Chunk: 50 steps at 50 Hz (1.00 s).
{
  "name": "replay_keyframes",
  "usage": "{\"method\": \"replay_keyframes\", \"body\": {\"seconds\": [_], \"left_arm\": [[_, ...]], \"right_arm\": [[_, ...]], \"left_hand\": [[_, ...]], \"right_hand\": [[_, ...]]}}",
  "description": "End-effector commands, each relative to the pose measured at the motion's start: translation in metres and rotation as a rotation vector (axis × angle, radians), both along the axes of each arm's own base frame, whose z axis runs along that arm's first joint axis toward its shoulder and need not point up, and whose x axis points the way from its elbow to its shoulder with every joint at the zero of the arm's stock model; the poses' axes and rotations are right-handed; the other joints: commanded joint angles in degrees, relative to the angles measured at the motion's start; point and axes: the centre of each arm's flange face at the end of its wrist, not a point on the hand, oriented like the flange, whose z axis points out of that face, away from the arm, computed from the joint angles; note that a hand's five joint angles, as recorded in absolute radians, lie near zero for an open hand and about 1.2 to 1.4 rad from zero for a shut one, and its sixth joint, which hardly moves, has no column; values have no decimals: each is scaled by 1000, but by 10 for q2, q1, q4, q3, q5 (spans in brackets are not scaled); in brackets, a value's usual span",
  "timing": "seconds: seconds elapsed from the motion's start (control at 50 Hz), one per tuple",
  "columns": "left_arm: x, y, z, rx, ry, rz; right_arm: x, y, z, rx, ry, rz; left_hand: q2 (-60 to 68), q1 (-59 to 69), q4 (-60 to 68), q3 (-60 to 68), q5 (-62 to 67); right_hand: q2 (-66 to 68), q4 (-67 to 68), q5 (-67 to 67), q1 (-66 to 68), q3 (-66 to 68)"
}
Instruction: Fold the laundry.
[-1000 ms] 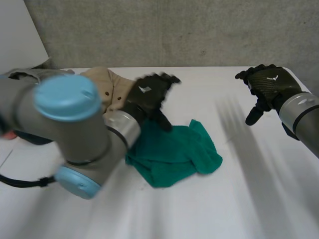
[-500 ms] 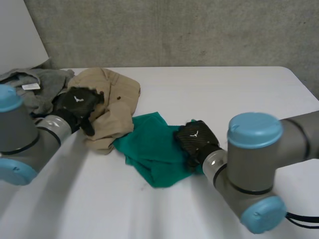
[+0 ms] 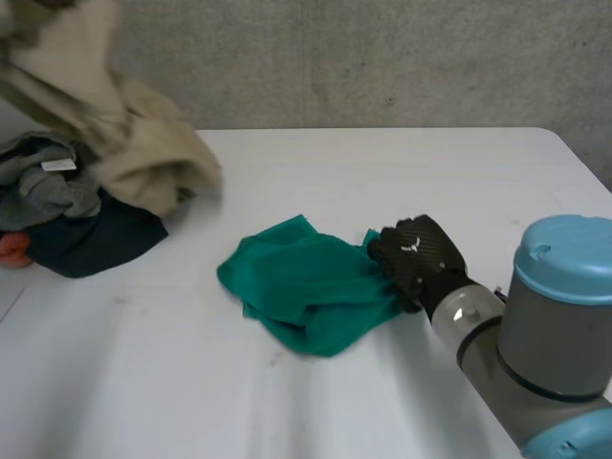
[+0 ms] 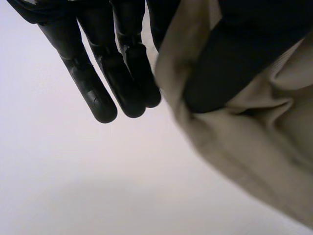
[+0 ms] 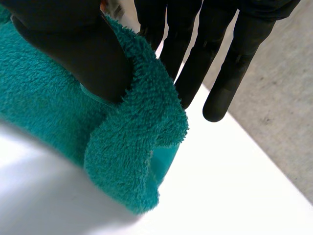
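A green towel [image 3: 306, 287] lies crumpled in the middle of the white table [image 3: 402, 172]. My right hand [image 3: 421, 256] is at its right edge. In the right wrist view the thumb [image 5: 73, 44] presses a fold of the towel [image 5: 122, 142] against the straight fingers [image 5: 195, 63] behind it. A beige garment [image 3: 115, 134] hangs lifted above the back left of the table. In the left wrist view my left hand [image 4: 112, 68] pinches the beige cloth [image 4: 254, 156] between thumb [image 4: 225, 68] and fingers.
At the left edge lies a clothes pile: grey pieces [image 3: 48, 186], a dark navy one [image 3: 96, 239] and a bit of orange [image 3: 10, 249]. My right arm's blue-capped joint [image 3: 564, 263] rises at the front right. A grey wall [image 3: 382, 57] backs the table.
The left hand has closed on the beige garment and lifted it up and to the left off the table. The right hand has closed on the towel's right edge and shifted slightly right.
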Motion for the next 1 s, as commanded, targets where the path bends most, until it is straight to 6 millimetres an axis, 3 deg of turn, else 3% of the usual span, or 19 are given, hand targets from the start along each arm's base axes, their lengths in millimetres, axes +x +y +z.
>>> {"method": "replay_keyframes", "body": {"seconds": [0.02,0.08,0.16,0.28,0.3,0.32,0.36,0.38,0.44,0.48,0.5,0.58,0.68,0.74,0.84,0.94,1.0], "left_arm": [[-17,-1,-62,214,-31,-53],[-49,22,-86,326,-56,-147],[-78,61,-88,379,-70,-234],[-100,117,-95,453,-83,-311],[-105,125,-96,460,-87,-331],[-118,143,-100,480,-101,-388],[-133,162,-106,502,-124,-461],[-141,171,-110,514,-135,-502],[-174,212,-129,571,-189,-688],[-183,223,-132,579,-207,-742],[-189,228,-134,581,-217,-775],[-206,231,-154,622,-245,-849],[-237,231,-174,652,-286,-954],[-246,229,-189,721,-302,-987],[-254,223,-207,868,-315,-996],[-259,220,-213,961,-322,-1003],[-264,214,-215,971,-323,-999]], "right_arm": [[-9,8,-14,51,23,6],[-9,8,-13,48,21,8],[-7,7,-10,39,15,11],[-7,7,-6,28,7,15],[-6,9,-6,30,5,32],[-6,11,-6,35,4,42],[-4,15,-5,40,0,79],[-2,20,-3,31,-1,121],[-4,25,14,-15,-18,164],[-7,23,25,-45,-42,146],[-17,12,33,-63,-61,87],[-51,-18,41,-40,-91,-111],[-76,-24,34,120,-100,-251],[-80,-22,23,206,-112,-275],[-74,-21,-18,423,-169,-270],[-66,-27,-46,551,-225,-266],[-61,-37,-56,562,-255,-276]], "left_hand": [[-576,-548,-581,-573,-558],[-576,-548,-581,-573,-558],[-576,-548,-581,-573,-558],[-576,-548,-581,-573,-558],[-576,-548,-581,-573,-558],[-576,-548,-581,-573,-558],[-576,-548,-581,-573,-558],[-576,-548,-581,-573,-558],[-576,-548,-581,-573,-558],[-576,-548,-581,-573,-558],[-576,-548,-581,-573,-558],[-576,-548,-581,-573,-558],[-576,-548,-581,-573,-558],[-574,-545,-579,-571,-556],[-534,-505,-538,-531,-516],[-351,-322,-355,-348,-333],[-82,-53,-87,-79,-64]], "right_hand": [[132,119,131,169,124],[132,119,131,169,124],[132,119,131,169,124],[132,119,131,169,124],[101,88,100,138,93],[-55,-68,-56,-17,-63],[-494,-508,-495,-457,-503],[-568,-581,-569,-531,-576],[-568,-581,-569,-531,-576],[-568,-581,-569,-531,-576],[-568,-581,-569,-531,-576],[-568,-581,-569,-531,-576],[-568,-581,-569,-531,-576],[-568,-581,-569,-531,-576],[-568,-581,-569,-531,-576],[-568,-581,-569,-531,-576],[-523,-536,-524,-485,-531]]}}
